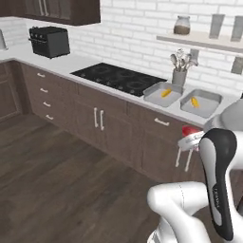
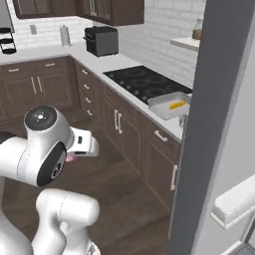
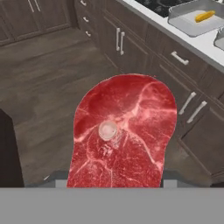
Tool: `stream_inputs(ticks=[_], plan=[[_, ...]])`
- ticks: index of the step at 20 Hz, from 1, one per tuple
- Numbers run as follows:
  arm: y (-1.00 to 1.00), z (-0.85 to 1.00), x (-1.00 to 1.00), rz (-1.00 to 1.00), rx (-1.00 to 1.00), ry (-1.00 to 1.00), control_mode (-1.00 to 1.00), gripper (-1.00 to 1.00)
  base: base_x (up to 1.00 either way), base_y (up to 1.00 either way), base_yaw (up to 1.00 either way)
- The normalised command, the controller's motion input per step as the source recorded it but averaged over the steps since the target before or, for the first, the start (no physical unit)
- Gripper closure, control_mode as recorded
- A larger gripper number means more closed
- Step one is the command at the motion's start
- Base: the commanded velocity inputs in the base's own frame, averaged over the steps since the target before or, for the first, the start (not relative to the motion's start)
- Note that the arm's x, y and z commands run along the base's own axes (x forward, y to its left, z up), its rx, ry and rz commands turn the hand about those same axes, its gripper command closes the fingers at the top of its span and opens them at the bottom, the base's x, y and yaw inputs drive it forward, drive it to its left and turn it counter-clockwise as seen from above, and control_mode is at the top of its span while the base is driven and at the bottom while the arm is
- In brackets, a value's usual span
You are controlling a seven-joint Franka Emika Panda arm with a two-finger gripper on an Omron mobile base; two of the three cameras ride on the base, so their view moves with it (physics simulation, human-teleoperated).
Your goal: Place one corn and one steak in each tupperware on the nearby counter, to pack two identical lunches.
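Two light-grey tupperware trays side by side on the pale tabletop (image 1: 83,66), right of the black cooktop (image 1: 118,77): left tray (image 1: 163,93) just beside the cooktop's right edge, right tray (image 1: 201,103) close to its neighbour. One yellow-orange corn cob in each: left cob (image 1: 165,93), right cob (image 1: 194,101), both lying flat on the tray floors. No meat in either tray. Dark brown cabinets (image 1: 107,126) with silver bar handles below the tabletop, wooden floor (image 1: 57,185) in front. Black toaster oven (image 1: 49,41) far left on the tabletop, grey utensil holder (image 1: 179,76) behind the left tray, against the white brick wall.

Held off the tabletop, over the floor and near the cabinet fronts: flat red steak (image 3: 122,131) with white marbling, large in the hand view, lower end running down between the end effector's tips. Seen from the left base view as a red sliver at the end effector (image 1: 190,137), below and in front of the right tray. End effector partly closed, clamped on the steak.
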Motion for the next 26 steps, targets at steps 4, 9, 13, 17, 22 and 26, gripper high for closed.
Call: stream_inputs(ticks=[4, 9, 13, 17, 22, 26], plan=[[0.00, 0.00, 0.00, 0.00, 0.00, 0.00, 1.00, 1.00, 1.00, 0.04, 0.01], [0.00, 0.00, 0.00, 0.00, 0.00, 0.00, 1.00, 1.00, 1.00, -0.05, -0.25], [0.00, 0.00, 0.00, 0.00, 0.00, 0.00, 1.00, 1.00, 0.91, -0.04, -0.70], [0.00, 0.00, 0.00, 0.00, 0.00, 0.00, 1.00, 1.00, 0.59, -0.01, -0.85], [0.00, 0.00, 0.00, 0.00, 0.00, 0.00, 1.00, 1.00, 0.60, 0.24, -0.88], [0.00, 0.00, 0.00, 0.00, 0.00, 0.00, 1.00, 1.00, 0.99, 0.39, -0.60]])
